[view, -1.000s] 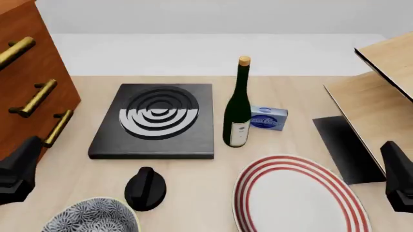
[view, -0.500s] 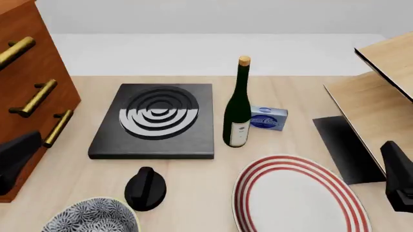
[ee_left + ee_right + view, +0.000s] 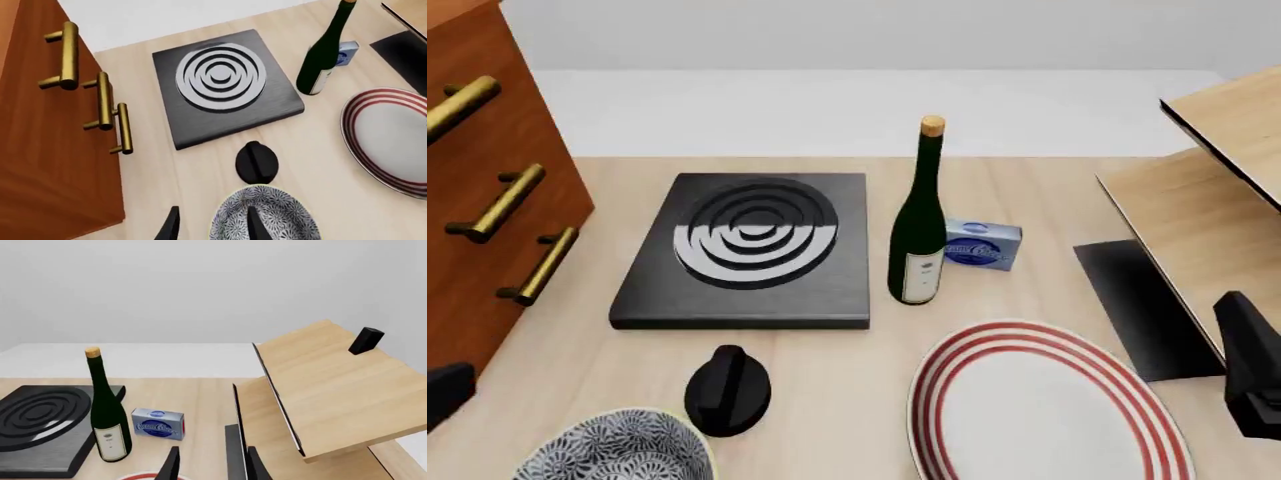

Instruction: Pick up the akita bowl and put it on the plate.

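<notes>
Bowl rests on the table at the front view's 7 o'clock, plate at 5 o'clock. Left gripper, fingers parted, hovers over the bowl's rim; right gripper likewise spread, empty.

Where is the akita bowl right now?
In the front view, the akita bowl sits at the table's near-left edge, beside the black knob, left of the plate.

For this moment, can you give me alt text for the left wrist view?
The left end effector hangs open over the near rim of the akita bowl, one fingertip over it. Beyond lie a black knob, black stove, wine bottle and red-ringed plate.
</notes>
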